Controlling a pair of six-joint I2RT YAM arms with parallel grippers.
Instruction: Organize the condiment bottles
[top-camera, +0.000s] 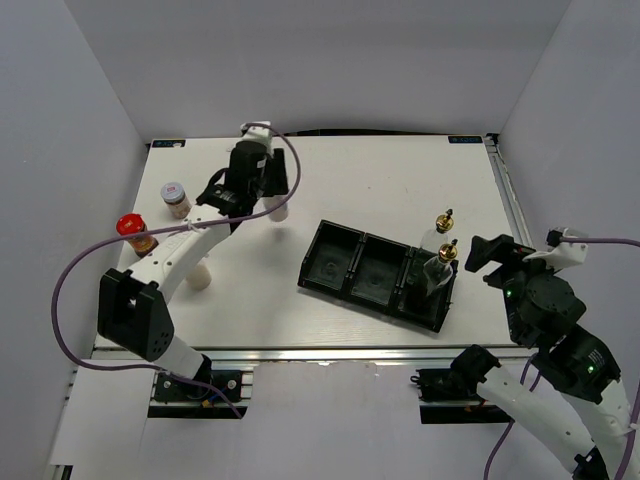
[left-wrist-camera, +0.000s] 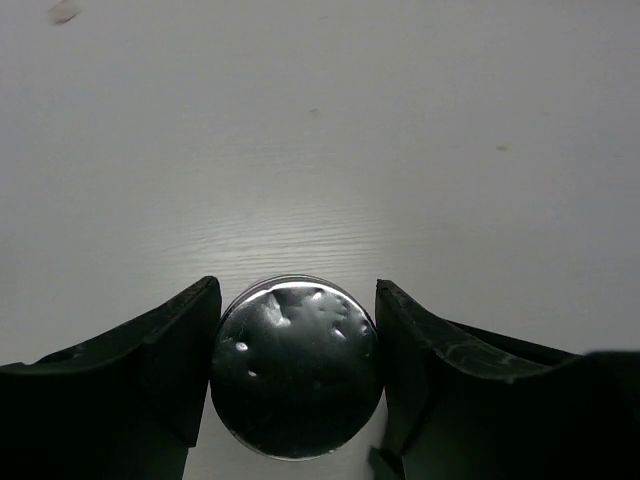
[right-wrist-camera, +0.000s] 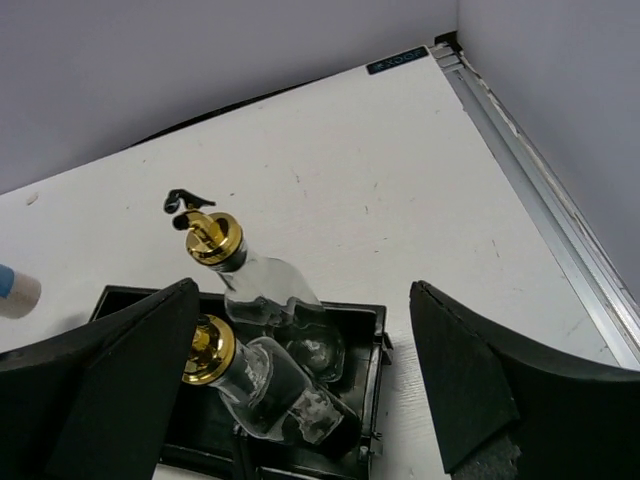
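Top external view: we see a black three-compartment plastic tray (top-camera: 335, 260) right of centre on the white table (top-camera: 400, 170), with our left arm reaching toward the far left part.
Step in hand: we judge this to be the pickup of a shaker, with the grip made and the lift already begun.
Left claw: the left gripper (left-wrist-camera: 297, 318) is clamped on the silver-capped white shaker (left-wrist-camera: 295, 375), one finger pressed to each side of the round cap.
Where the shaker is: in the air above the table, well apart from the tray and to its far left.
Right claw: the right gripper (right-wrist-camera: 302, 290) hangs with its jaws wide apart, holding nothing, just beside the tray's right end.
Already placed: the two tall clear glass bottles with gold pourer tops (right-wrist-camera: 215, 240) stand side by side in the tray's right compartment.
Waiting: a red-capped brown jar (top-camera: 133, 230), a small pale-lidded jar (top-camera: 175, 197) and a second white shaker (top-camera: 198, 275) stand near the left edge, beside the left arm.
Next move: we think it calls for a carry rightward to one of the other compartments and a gentle upright set-down.
Watch for: the smooth cap may slip between the fingers.
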